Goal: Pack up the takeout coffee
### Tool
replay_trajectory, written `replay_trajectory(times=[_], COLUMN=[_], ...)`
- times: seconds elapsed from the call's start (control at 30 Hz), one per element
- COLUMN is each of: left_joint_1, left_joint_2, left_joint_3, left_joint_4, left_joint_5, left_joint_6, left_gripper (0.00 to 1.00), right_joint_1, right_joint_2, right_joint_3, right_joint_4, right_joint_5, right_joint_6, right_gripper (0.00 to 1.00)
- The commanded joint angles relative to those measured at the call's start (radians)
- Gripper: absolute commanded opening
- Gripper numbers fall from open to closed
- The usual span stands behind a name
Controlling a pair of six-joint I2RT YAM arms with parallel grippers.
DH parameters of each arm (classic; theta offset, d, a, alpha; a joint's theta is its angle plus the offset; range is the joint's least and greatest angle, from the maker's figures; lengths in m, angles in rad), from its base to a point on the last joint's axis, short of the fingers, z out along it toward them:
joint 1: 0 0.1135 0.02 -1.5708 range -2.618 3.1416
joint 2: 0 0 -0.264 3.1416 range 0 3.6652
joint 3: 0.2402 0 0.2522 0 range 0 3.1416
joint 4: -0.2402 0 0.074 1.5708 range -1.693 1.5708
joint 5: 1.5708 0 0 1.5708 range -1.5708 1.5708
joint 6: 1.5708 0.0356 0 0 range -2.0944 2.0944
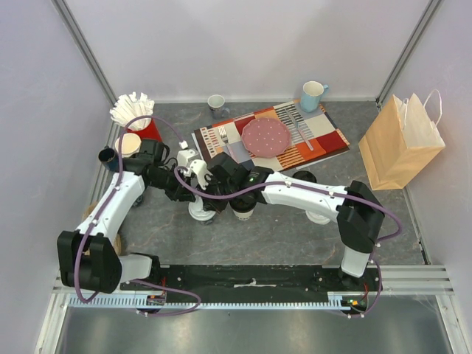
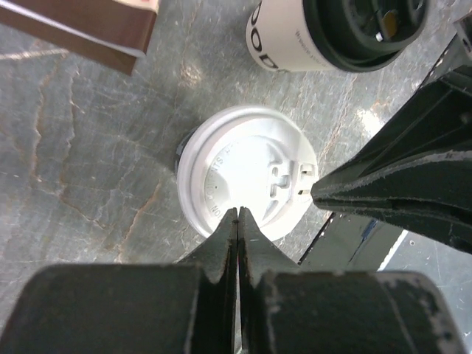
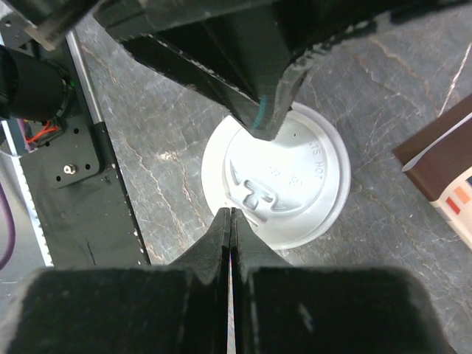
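Observation:
A black cup with a white sip lid [image 2: 247, 173] stands upright on the grey stone table; the same lid [image 3: 276, 184] fills the right wrist view. My left gripper [image 2: 237, 214] is shut, empty, its tips over the lid's near rim. My right gripper [image 3: 231, 214] is also shut and empty, over the opposite rim. The two sets of fingers point at each other across the lid. Whether either tip touches the lid I cannot tell. The cream-white cup with a black lid [image 2: 346, 33] stands just beside it, and is partly hidden under the arms in the top view [image 1: 243, 209].
A brown paper bag [image 1: 402, 144] stands open at the right edge. A striped placemat [image 1: 324, 140] with a pink plate [image 1: 267, 136] and cutlery lies behind the arms. A blue mug [image 1: 312, 94], a grey mug [image 1: 216, 105] and a red holder of white items [image 1: 136, 114] sit at the back.

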Motion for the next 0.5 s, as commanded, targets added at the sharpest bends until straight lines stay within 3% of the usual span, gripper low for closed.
replay_trajectory(times=[0.0,0.27,0.47], left_joint_1=[-0.030,-0.030,-0.030], left_joint_2=[-0.070,0.004,0.070], left_joint_3=[0.083,0.043,-0.009], left_joint_4=[-0.048,0.036,0.079], left_joint_5=[0.100,0.022,-0.025], left_joint_6=[0.057,0.022,0.038], left_gripper=[0.02,0.02,0.02], right_joint_1=[-0.005,-0.045,-0.063], right_joint_2=[-0.030,0.053,0.091], right_joint_3=[0.102,0.076,0.016], right_joint_4=[0.028,0.065,0.074], right_joint_5=[0.019,0.086,0.049], right_joint_6=[-0.003,0.033,0.039], right_gripper=[0.00,0.00,0.00])
